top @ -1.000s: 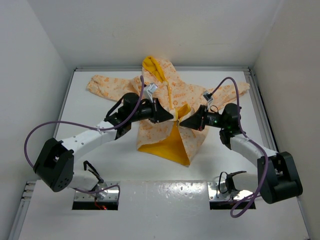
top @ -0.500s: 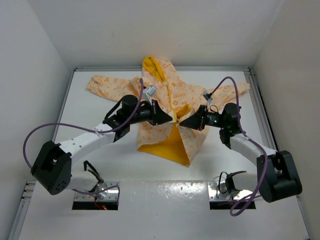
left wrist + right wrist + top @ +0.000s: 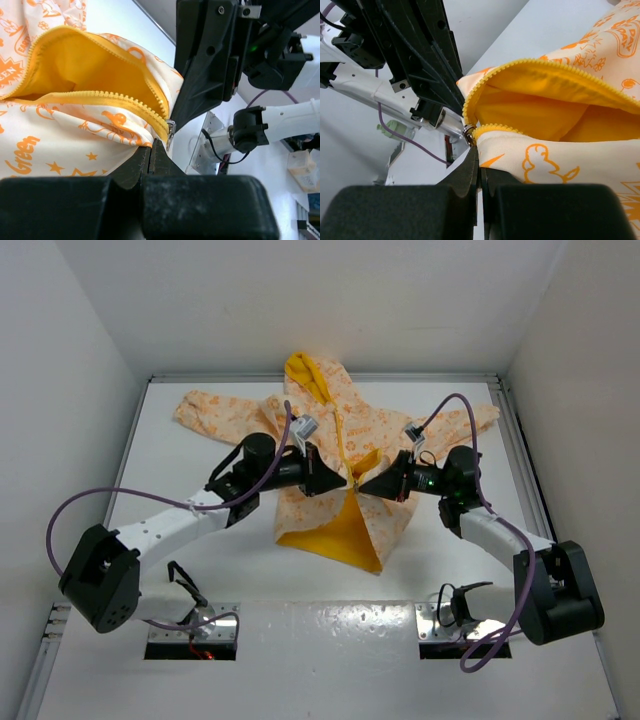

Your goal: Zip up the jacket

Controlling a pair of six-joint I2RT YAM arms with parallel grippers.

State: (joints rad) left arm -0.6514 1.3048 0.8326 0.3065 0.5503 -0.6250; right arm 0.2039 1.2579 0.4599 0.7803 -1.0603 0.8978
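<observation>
The jacket [image 3: 345,425] lies on the table with its front held up, its hood at the far side and its sleeves spread. It is cream with orange prints. Its lower front is open and shows the yellow lining [image 3: 335,525]. My left gripper [image 3: 340,480] and right gripper [image 3: 365,484] meet tip to tip at the zipper. In the left wrist view my left gripper [image 3: 151,144] is shut on the jacket's front edge, right beside the metal zipper slider [image 3: 171,129]. In the right wrist view my right gripper [image 3: 479,150] is shut on the other front edge under the slider [image 3: 468,135].
White walls enclose the white table [image 3: 200,540] on the left, right and far sides. The left sleeve [image 3: 215,415] reaches toward the far left and the right sleeve [image 3: 465,418] toward the far right. Purple cables loop off both arms.
My left arm has shifted a little, its wrist moving slightly nearer. Both grippers stay shut at the zipper. The right arm has not visibly moved.
</observation>
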